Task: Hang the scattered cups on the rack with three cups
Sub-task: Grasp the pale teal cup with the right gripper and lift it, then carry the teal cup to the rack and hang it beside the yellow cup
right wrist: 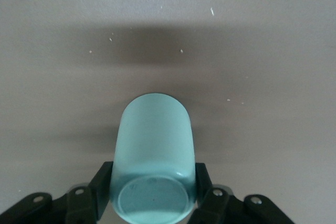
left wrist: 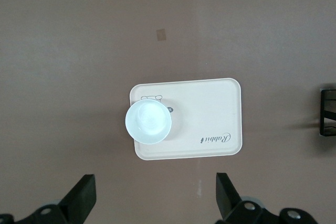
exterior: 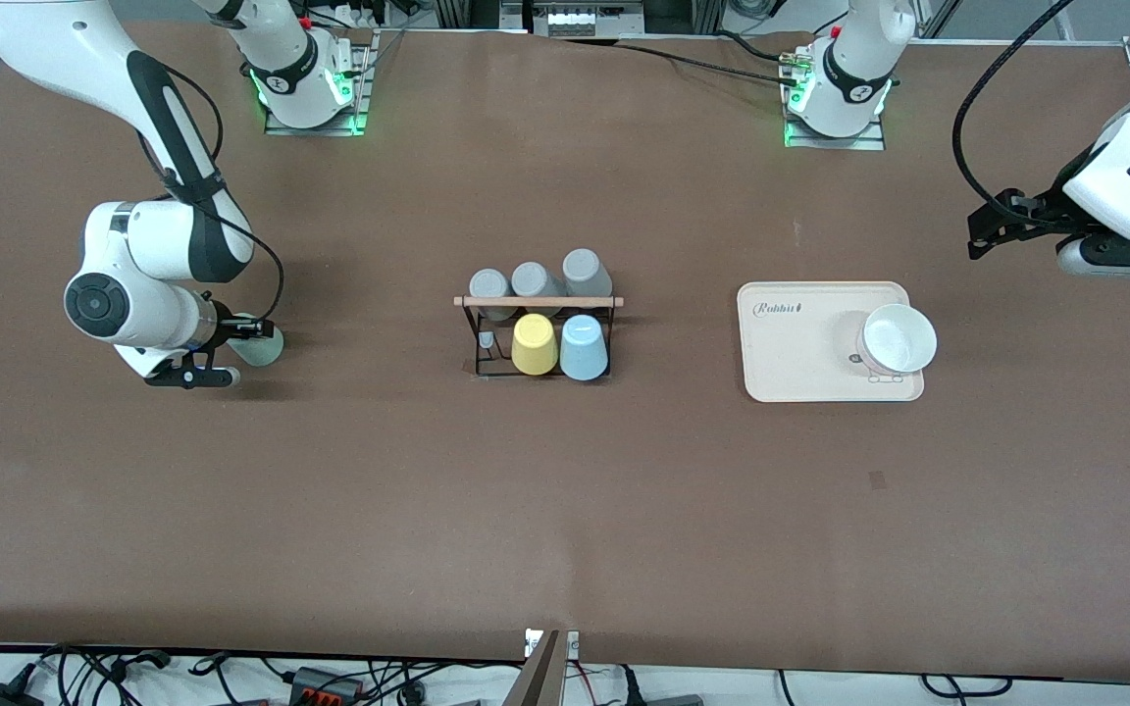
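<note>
The pale sage green cup [exterior: 263, 345] stands upside down toward the right arm's end of the table. My right gripper [exterior: 236, 351] is closing on the green cup [right wrist: 153, 140], with a finger [right wrist: 101, 181] on each side near its base. The black wire rack [exterior: 538, 301] with a wooden rod stands at the table's middle. The light blue cup [exterior: 584, 347] hangs upside down on it, beside the yellow cup [exterior: 535, 344]. My left gripper [exterior: 985, 227] waits open and empty in the air near the left arm's end; its fingers [left wrist: 84, 195] stand wide apart.
Three grey cups [exterior: 536, 281] hang on the rack's row farther from the front camera. A beige tray [exterior: 791, 373] carries a white bowl [exterior: 898, 338] between the rack and the left arm's end. The left wrist view shows the tray [left wrist: 220, 103], bowl [left wrist: 148, 121] and the rack's edge [left wrist: 328, 114].
</note>
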Available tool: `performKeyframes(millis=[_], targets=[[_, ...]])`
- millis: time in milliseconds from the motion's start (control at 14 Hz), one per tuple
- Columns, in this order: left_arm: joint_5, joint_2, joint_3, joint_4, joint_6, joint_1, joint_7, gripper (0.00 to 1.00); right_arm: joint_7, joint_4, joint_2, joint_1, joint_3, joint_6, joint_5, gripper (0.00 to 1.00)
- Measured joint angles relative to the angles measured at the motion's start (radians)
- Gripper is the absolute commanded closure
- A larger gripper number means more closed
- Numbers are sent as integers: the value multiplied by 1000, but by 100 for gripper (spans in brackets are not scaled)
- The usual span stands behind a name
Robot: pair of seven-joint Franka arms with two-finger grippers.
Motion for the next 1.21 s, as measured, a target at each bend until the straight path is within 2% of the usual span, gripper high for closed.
performKeyframes(millis=[143, 357, 643, 786, 929, 1214], targets=[[0, 1, 0, 0, 0, 4, 0, 0, 0, 1, 0, 0, 0, 0, 0, 77], [0, 5, 0, 0, 0, 18, 0, 0, 0, 49, -10, 3, 1, -40, 1, 77], [0, 10, -2, 0, 0, 18, 0, 0, 0, 294, -35, 37, 6, -311, 55, 77], [0, 10, -5, 0, 0, 18, 0, 0, 0, 410, -36, 64, 8, -406, 60, 77], [0, 10, -8, 0, 0, 17, 0, 0, 0, 474, -29, 97, 10, -440, 61, 77], [0, 10, -11, 0, -1, 17, 0, 0, 0, 535, 4, 208, 12, -444, 62, 77]])
